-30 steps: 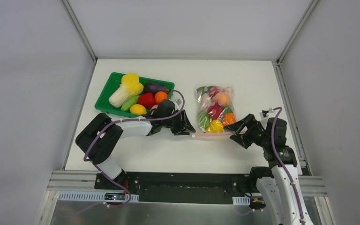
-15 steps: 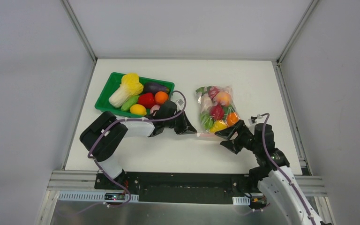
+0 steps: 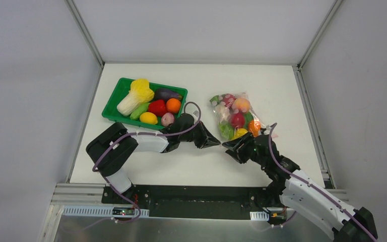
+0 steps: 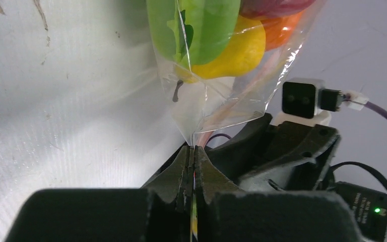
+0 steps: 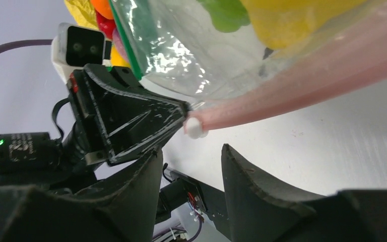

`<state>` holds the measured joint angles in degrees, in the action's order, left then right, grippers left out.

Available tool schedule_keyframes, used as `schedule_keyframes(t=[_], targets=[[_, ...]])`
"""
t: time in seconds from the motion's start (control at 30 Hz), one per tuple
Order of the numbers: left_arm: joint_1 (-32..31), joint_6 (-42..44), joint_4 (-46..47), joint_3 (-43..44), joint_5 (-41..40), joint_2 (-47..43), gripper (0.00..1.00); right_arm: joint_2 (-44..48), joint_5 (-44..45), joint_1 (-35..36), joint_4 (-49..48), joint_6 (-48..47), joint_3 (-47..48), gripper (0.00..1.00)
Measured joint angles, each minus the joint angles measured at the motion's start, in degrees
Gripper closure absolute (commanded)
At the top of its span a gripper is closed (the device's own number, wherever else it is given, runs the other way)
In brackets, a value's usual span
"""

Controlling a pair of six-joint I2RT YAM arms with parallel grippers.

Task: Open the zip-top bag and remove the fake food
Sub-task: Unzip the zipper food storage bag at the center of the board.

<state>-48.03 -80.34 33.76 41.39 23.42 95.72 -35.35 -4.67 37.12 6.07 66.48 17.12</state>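
The zip-top bag [image 3: 236, 118] lies right of centre, holding the fake food [image 3: 238, 120]: a peach, a red fruit, an orange, a yellow fruit and green leaves. My left gripper [image 3: 214, 143] is shut on the bag's near left corner, which the left wrist view [image 4: 192, 148] shows pinched between the jaws, under the yellow fruit [image 4: 232, 53]. My right gripper [image 3: 230, 146] is open and empty, close against the left one. In the right wrist view [image 5: 191, 151] its jaws stand just short of the white slider [image 5: 195, 127] at the end of the pink zip strip [image 5: 307, 85].
A green tray [image 3: 112, 99] at the back left holds a napa cabbage [image 3: 137, 95], an eggplant, a red pepper, an orange and other produce. The left arm stretches across the table below the tray. Grey walls stand on three sides.
My right gripper has moved left along the bag's near edge until it meets the left gripper. The left gripper has shifted a little right, and the bag's near end has swung right.
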Motion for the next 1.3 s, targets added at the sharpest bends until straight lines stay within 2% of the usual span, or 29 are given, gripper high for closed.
schedule_keyframes(t=[0.3,0.63,0.8,1.07,1.3], targets=[[-0.46,-3.34,1.18,-0.13,-1.62,-1.57,1.0,-3.78,9.97,6.14,-1.01,6.45,0.0,0.61],[-1.51,-5.05,1.55,-0.13,-2.86,-1.57,1.0,-3.56,15.56,7.43,-2.97,10.75,0.0,0.64],[-1.53,-5.92,2.12,-0.2,-3.13,-1.57,1.0,-3.56,16.26,7.56,-3.43,12.7,-0.28,0.74],[-1.9,-6.29,2.82,-1.42,-4.13,-1.57,1.0,-3.41,16.92,7.76,-4.09,14.62,-1.07,1.0],[-1.9,-6.25,3.45,-2.45,-4.46,-2.05,1.0,-1.4,18.71,7.89,0.37,14.93,-0.28,1.0]])
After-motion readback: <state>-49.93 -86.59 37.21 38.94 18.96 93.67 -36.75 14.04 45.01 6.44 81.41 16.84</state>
